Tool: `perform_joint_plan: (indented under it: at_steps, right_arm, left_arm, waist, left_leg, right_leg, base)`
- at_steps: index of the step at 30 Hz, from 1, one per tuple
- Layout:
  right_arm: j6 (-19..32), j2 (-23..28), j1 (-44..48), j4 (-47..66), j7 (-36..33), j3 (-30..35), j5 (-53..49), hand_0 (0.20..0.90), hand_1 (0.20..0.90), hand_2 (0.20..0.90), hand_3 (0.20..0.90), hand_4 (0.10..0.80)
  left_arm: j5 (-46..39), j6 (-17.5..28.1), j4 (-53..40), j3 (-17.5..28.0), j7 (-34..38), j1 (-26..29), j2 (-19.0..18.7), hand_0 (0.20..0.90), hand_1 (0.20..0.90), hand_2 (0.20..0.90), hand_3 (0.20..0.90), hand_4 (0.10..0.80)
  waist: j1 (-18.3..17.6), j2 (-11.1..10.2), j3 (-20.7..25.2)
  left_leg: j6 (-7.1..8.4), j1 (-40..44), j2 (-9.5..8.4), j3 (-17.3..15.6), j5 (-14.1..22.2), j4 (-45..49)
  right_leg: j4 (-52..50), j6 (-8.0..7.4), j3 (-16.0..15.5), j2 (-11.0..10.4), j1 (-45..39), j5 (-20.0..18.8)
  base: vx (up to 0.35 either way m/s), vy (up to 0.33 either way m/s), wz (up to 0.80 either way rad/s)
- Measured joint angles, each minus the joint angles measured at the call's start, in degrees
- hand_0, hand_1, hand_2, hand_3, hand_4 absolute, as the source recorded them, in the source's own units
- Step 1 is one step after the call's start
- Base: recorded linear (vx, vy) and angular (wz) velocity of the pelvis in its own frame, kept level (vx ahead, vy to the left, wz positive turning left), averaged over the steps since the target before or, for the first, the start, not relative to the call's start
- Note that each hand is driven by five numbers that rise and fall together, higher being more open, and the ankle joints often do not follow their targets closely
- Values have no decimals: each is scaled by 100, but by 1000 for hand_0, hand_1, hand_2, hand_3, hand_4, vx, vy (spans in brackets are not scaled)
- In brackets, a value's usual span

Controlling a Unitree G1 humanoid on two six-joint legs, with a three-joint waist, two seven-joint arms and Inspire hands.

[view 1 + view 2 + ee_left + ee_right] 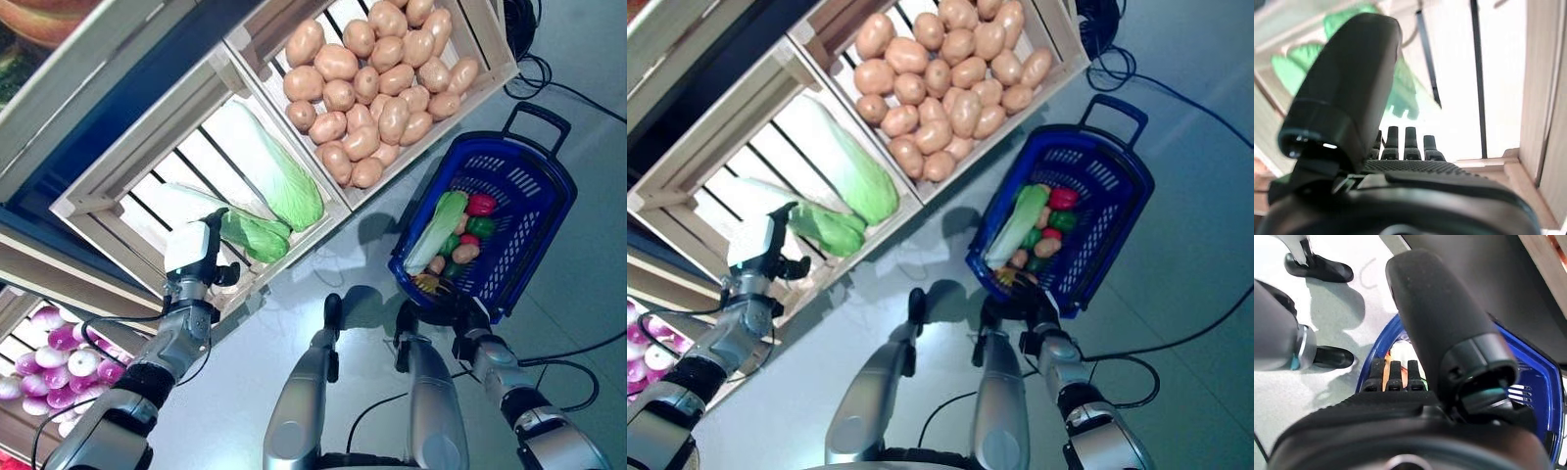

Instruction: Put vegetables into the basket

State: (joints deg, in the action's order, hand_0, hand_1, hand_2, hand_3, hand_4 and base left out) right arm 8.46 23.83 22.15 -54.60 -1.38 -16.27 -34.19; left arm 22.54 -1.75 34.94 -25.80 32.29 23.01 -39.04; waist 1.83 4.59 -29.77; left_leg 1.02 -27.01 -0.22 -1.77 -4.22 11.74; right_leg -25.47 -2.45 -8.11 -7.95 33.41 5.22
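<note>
- Cabbages [279, 176] lie in the slatted wooden crate [98, 186], two of them: a large pale one and a smaller darker one [257, 235] toward the crate's front edge.
- Basket [529, 196], blue plastic, stands on the floor [294, 304] just beside the potato crate [495, 59]; it already holds a long leafy vegetable, red and green peppers and potatoes.
- Left hand [201, 259] sits at the cabbage crate's front edge, close to the smaller cabbage, probably positioned to pick it up. Its wrist view shows straight fingers [1410, 142] and a raised thumb, nothing held.
- Right hand [460, 313] sits at the basket's near rim, probably steadying or carrying it; whether its fingers grip the rim cannot be determined.
- Potatoes [377, 78] fill the neighbouring crate.
</note>
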Motion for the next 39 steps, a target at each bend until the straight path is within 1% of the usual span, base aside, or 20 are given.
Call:
perform_joint_plan:
  at_steps: [2, 5, 7, 10, 12, 16, 22, 27, 32, 35, 39]
  right_arm:
    - [-12, 31, 82, 2, -7, -1, 2, 900, 900, 900, 900, 800]
    - [-22, 55, 205, 15, -79, -9, 2, 900, 900, 900, 900, 800]
    - [-68, 90, 293, 9, -117, -21, 2, 900, 900, 900, 900, 800]
    - [-116, 99, 342, 25, -122, -26, 2, 900, 900, 900, 900, 800]
    - [-122, 102, 346, 44, -123, -29, 2, 900, 900, 900, 900, 800]
    - [-181, 106, 349, 45, -170, -66, 2, 900, 900, 900, 900, 800]
    - [-283, 112, 360, 81, -189, -80, 3, 900, 900, 900, 900, 800]
    - [-315, 186, 465, 85, -189, -83, 3, 900, 900, 900, 900, 800]
    - [-330, 210, 495, 89, -189, -85, 3, 900, 900, 900, 900, 800]
    - [-331, 212, 517, 82, -189, -99, 3, 900, 900, 900, 900, 800]
    - [-338, 220, 541, 72, -189, -100, 2, 900, 900, 900, 900, 800]
  left_arm:
    - [153, -29, 77, -77, 122, 23, 0, 900, 900, 900, 900, 800]
    - [644, -47, 214, -148, 357, 112, -5, 900, 900, 900, 900, 800]
    - [868, -49, 334, -332, 441, 259, -5, 900, 900, 900, 900, 800]
    - [970, -42, 541, -549, 557, 416, 23, 900, 900, 900, 900, 800]
    - [1067, -48, 638, -550, 635, 449, 33, 900, 900, 900, 900, 800]
    - [1196, -46, 901, -705, 957, 568, 34, 900, 900, 900, 900, 800]
    - [1333, -68, 1225, -742, 1207, 741, 34, 900, 900, 900, 900, 800]
    - [1399, -206, 1304, -758, 1233, 992, 16, 900, 900, 900, 900, 800]
    - [1646, -549, 1577, -761, 1368, 1099, 17, 900, 900, 900, 900, 800]
    - [1696, -643, 1700, -759, 1469, 1138, 16, 900, 900, 900, 900, 800]
    - [1717, -688, 1799, -763, 1469, 1201, 17, 900, 900, 900, 900, 800]
  waist:
    - [-34, -3, -2]
    - [-47, -7, -3]
    - [-67, -7, -4]
    - [-107, -17, -9]
    - [-127, -24, -13]
    - [-157, -33, -16]
    - [-259, -40, -18]
    - [-282, -50, -19]
    - [-340, -95, -20]
    - [-346, -142, -21]
    - [-347, -172, -20]
  left_leg:
    - [5, -143, 2, -1, -1, 94]
    - [31, -374, 17, -13, 21, 236]
    - [43, -518, 17, -19, 20, 314]
    - [76, -683, 29, -32, 71, 458]
    - [80, -753, 31, -31, 79, 477]
    - [64, -819, 33, -29, 100, 515]
    - [44, -878, 31, -37, 162, 613]
    - [42, -1028, 37, -71, 162, 665]
    - [43, -1106, 47, -73, 164, 700]
    - [46, -1179, 69, -71, 195, 784]
    - [46, -1217, 78, -66, 195, 787]
  right_leg:
    - [-104, 14, 21, 4, 152, 6]
    - [-227, 43, 61, 22, 392, 22]
    - [-290, 53, 125, 53, 538, 17]
    - [-331, 59, 168, 92, 669, 13]
    - [-339, 61, 173, 99, 739, 12]
    - [-355, 54, 190, 113, 801, 6]
    - [-357, 51, 207, 116, 815, 8]
    - [-395, 25, 264, 117, 978, -12]
    - [-403, 25, 277, 147, 1038, -18]
    - [-403, 49, 278, 172, 1075, -37]
    - [-389, 34, 277, 179, 1101, -38]
  base:
    - [0, 0, 0]
    - [-8, 18, -2]
    - [6, 35, -1]
    - [15, 12, -4]
    - [0, 0, 0]
    - [0, 0, 0]
    - [2, 3, -1]
    - [-1, 4, -1]
    - [0, 0, 0]
    - [0, 0, 0]
    - [0, 0, 0]
